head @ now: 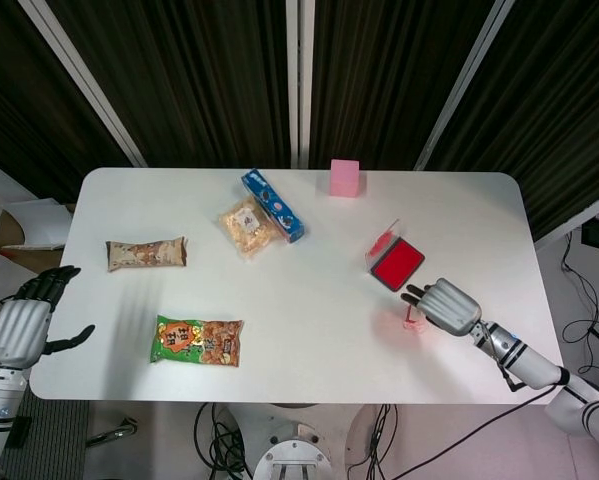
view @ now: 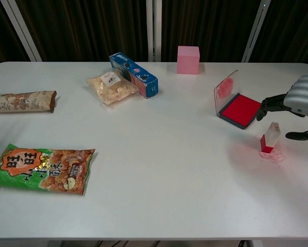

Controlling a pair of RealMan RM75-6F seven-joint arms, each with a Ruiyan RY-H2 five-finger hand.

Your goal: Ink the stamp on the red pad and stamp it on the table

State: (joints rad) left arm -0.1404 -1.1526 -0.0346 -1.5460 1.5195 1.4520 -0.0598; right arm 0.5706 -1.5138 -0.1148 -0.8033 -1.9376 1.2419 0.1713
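Observation:
The small stamp (view: 269, 138), white on top with a red base, stands on a red-smudged patch of the table (view: 169, 170). The head view shows only part of the stamp (head: 411, 320) behind my right hand. The red ink pad (view: 240, 109) lies open just beyond it, its clear lid (view: 225, 90) standing up; the head view has the pad (head: 397, 265) too. My right hand (view: 299, 103) hovers just to the right of the stamp, not touching it. My left hand (head: 24, 325) hangs open off the table's left edge.
A green snack bag (view: 40, 169) lies front left, a brown bar (view: 20, 101) at the left edge. A blue box (view: 133, 74) and a clear snack pouch (view: 112, 87) sit at the back middle, with a pink cube (view: 188, 59) to their right.

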